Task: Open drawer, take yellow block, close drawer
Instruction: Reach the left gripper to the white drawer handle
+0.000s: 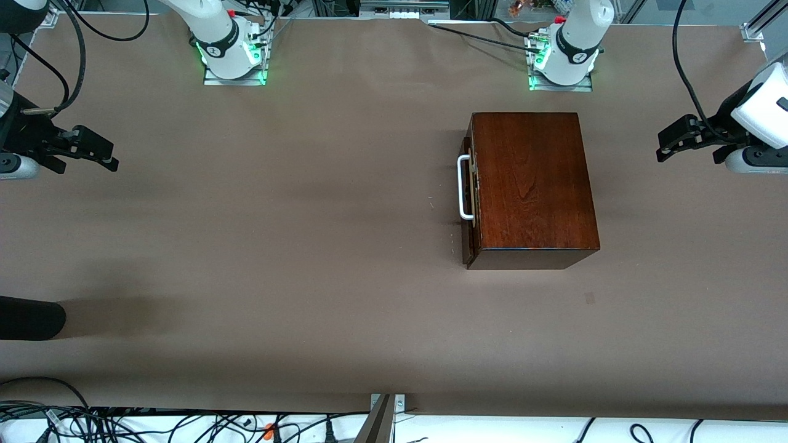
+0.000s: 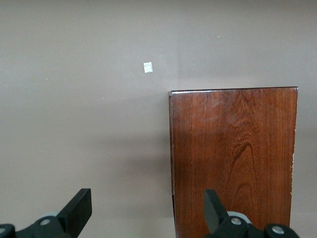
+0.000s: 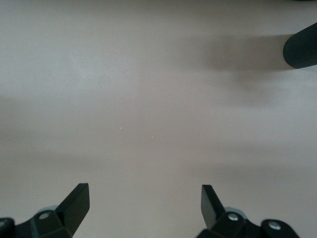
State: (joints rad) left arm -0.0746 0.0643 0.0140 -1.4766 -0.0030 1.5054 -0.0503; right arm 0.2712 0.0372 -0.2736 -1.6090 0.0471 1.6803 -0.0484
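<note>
The glossy dark wooden box (image 1: 529, 184) stands on the table toward the left arm's end. Its drawer (image 1: 469, 237) is shut, and its white bar handle (image 1: 463, 187) faces the right arm's end. The yellow block is hidden. My left gripper (image 1: 663, 146) is open and empty, up in the air past the box at the left arm's end of the table. In the left wrist view the box top (image 2: 233, 158) lies below the open left gripper (image 2: 147, 206). My right gripper (image 1: 109, 155) is open and empty over bare table at the right arm's end; it also shows in its own wrist view (image 3: 145, 201).
The brown table (image 1: 308, 246) is bare around the box. A dark rounded cylinder (image 1: 31, 319) pokes in at the right arm's end, nearer the front camera; it also shows in the right wrist view (image 3: 302, 47). A small pale patch (image 2: 147, 67) marks the table beside the box.
</note>
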